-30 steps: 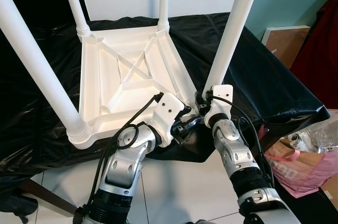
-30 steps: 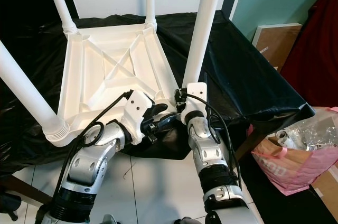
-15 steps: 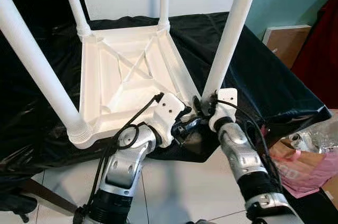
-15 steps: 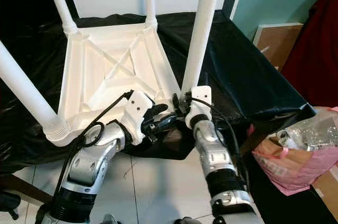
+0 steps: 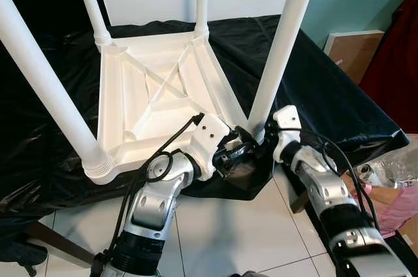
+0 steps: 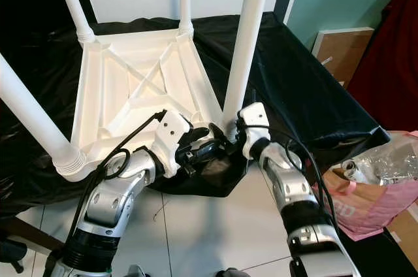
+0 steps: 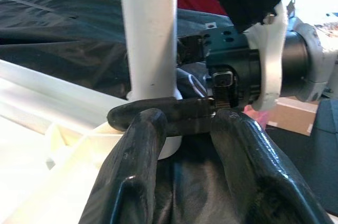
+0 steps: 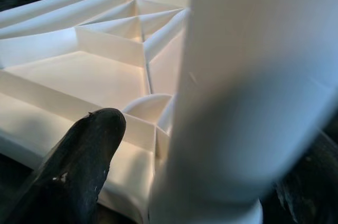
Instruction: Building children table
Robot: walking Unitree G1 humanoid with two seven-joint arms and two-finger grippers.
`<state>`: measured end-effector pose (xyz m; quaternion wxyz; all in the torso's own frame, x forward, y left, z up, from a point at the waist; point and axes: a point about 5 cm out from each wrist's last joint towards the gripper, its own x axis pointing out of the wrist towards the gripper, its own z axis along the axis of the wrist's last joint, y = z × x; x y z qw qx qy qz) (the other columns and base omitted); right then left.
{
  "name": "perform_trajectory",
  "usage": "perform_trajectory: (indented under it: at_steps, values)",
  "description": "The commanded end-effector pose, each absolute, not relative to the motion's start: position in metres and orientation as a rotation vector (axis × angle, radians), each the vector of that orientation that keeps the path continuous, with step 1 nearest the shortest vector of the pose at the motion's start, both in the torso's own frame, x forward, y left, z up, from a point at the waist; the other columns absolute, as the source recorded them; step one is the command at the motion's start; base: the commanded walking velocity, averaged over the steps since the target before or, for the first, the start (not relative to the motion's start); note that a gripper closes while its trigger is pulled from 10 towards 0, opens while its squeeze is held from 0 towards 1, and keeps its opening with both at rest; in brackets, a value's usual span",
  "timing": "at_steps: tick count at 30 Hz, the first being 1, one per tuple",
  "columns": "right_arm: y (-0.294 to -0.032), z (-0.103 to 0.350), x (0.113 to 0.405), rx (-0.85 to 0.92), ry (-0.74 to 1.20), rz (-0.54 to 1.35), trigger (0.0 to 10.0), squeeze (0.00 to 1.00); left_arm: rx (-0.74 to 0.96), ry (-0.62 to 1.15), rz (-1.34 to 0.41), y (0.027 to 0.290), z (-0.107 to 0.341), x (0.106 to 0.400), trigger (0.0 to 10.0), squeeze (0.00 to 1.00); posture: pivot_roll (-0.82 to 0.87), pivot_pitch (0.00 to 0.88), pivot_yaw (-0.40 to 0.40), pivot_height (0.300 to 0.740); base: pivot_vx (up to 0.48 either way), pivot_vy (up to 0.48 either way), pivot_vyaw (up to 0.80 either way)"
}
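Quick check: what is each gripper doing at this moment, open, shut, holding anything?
Left gripper: open, empty, fingers beside the base of the near-right table leg.
Right gripper: fingers straddle that leg's base; whether they clamp it cannot be told.

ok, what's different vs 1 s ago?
The right arm swung out toward the robot's right, while its right gripper stayed at the foot of the near right leg, fingers either side of it. The left gripper held beside that corner. The upturned white table and black cloth did not move.
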<state>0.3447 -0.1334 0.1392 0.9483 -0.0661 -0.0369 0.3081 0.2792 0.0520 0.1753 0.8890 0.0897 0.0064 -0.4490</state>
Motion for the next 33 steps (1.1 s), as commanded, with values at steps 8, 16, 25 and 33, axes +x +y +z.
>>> perform_trajectory:
  at_steps: [8,16,25,33]
  values:
    - [-0.13,0.13,0.351,-0.17,-0.011,0.682,0.0,0.0,0.196,0.0,-0.837,0.056,0.177,0.284,10.0,0.0,0.0,0.054,-0.043,0.74,0.0,0.0,0.0]
    - [-0.135,0.123,0.35,-0.156,0.013,0.673,0.0,0.0,0.195,0.005,-0.826,0.058,0.176,0.282,10.0,0.0,0.0,0.055,-0.043,0.74,0.0,0.0,0.0]
    - [-0.141,0.117,0.353,-0.089,0.031,0.525,10.0,0.0,0.195,0.007,-0.831,0.058,0.176,0.281,10.0,0.0,0.0,0.06,-0.04,0.74,0.0,0.0,0.0]
    - [-0.133,0.111,0.351,0.008,0.043,0.356,10.0,0.0,0.191,0.009,-0.835,0.057,0.175,0.281,10.0,0.0,-0.01,0.062,-0.042,0.74,0.0,0.0,0.0]
